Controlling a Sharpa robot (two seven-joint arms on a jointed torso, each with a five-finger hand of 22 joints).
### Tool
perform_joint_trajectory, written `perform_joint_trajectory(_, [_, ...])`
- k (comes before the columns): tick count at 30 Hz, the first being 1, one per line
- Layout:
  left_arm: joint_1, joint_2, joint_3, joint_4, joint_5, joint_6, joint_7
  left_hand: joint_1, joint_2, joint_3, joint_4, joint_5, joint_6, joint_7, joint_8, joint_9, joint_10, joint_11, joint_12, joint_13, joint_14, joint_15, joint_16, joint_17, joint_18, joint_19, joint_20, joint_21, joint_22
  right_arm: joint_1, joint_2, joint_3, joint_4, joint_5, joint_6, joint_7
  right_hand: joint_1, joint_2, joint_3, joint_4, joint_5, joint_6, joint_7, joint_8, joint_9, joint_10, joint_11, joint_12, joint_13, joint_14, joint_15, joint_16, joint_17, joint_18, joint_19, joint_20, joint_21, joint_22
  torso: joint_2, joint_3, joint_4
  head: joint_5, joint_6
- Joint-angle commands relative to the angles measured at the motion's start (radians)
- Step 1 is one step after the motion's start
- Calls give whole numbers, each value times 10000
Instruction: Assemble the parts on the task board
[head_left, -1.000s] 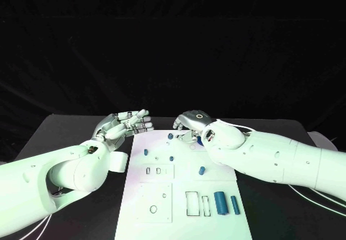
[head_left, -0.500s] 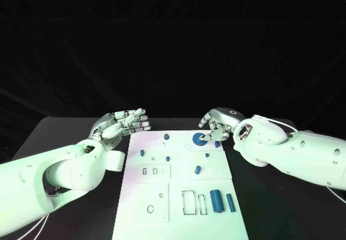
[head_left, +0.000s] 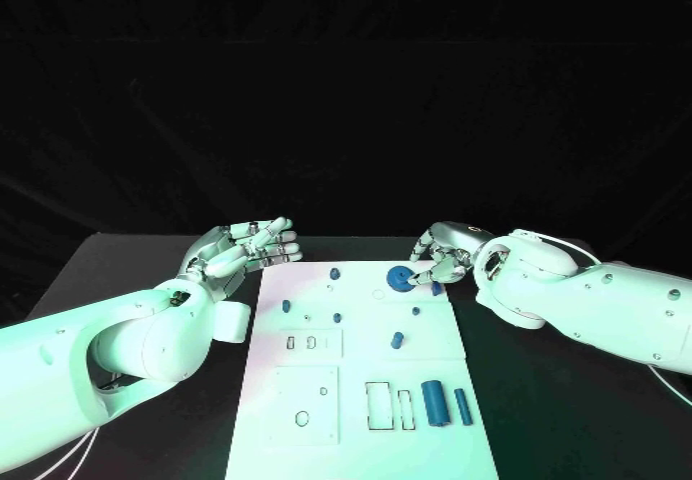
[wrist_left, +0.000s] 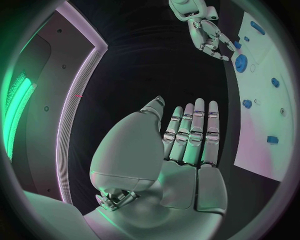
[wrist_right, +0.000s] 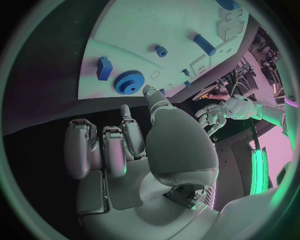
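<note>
The white task board (head_left: 364, 362) lies lengthwise in the middle of the table. A blue gear (head_left: 395, 277) lies flat near its far end, with a small blue block (head_left: 436, 288) beside it. My right hand (head_left: 444, 255) hovers at the board's far right corner, just right of the gear (wrist_right: 129, 82), holding nothing. Its thumb tip points at the gear's rim, and I cannot tell whether it touches. My left hand (head_left: 242, 248) is raised off the board's far left corner, empty, with its fingers (wrist_left: 190, 132) straight and side by side.
Small blue pegs (head_left: 335, 272) stand on the far half of the board, and a short cylinder (head_left: 395, 340) stands mid-board. Two bigger blue cylinders (head_left: 433, 402) lie at the near right beside rectangular slots. Black table surrounds the board on both sides.
My right hand has drawn back to the right from over the board's far middle, uncovering the gear. The left hand has stayed where it was.
</note>
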Motion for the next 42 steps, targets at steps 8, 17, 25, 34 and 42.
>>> perform_joint_trajectory(8, [12,-1,7,22,12,243,30,2,23,-42,10,18,-1,75,-65,-13,5,44,-37,-9,25,68,-60,10,44,52,-9,-18,-8,-70,496,-15,-563,212,228,-55,93,76,-71,46,-59,-113,8,68,29,101,3,118,413,892,50,70,1912,-185,66,1,75,575,38,22,26,51,-32])
perform_joint_trajectory(17, [12,-3,7,26,12,272,3,13,21,-54,-5,17,-12,79,-87,-14,-4,47,-65,-10,25,70,-84,12,45,54,-8,-26,-18,-142,833,-35,-911,-10,162,-8,110,78,-100,70,-66,-160,19,84,36,82,13,124,418,894,59,76,1926,-188,73,8,81,589,28,18,13,87,-52])
perform_joint_trajectory(25, [12,-3,7,23,12,288,-5,10,20,-61,-5,16,-18,84,-96,-14,-11,50,-76,-10,25,72,-91,13,45,55,-8,-28,-22,-179,956,-42,-1083,-231,150,12,119,75,-113,77,-72,-170,21,96,41,94,17,150,445,899,63,85,1948,-185,65,11,72,579,30,19,23,60,-76])
perform_joint_trajectory(34, [12,-2,7,2,12,308,-8,-31,22,-98,17,11,-29,98,-121,-14,-27,62,-110,-11,31,79,-117,18,46,59,-7,-36,-33,-238,1034,-45,-1164,-505,304,-19,210,128,-124,102,-4,-136,13,199,84,102,15,212,509,905,69,99,1985,-185,65,22,70,594,38,26,8,85,-106])
perform_joint_trajectory(42, [13,-6,7,-5,12,317,-17,-31,22,-98,17,11,-29,98,-121,-14,-27,62,-110,-11,31,79,-117,18,46,59,-7,-36,-33,-264,1067,-50,-1219,-562,481,-47,364,236,-67,90,51,-79,-3,313,126,181,-1,342,645,911,60,111,2017,-190,79,22,83,630,40,27,19,68,-149])
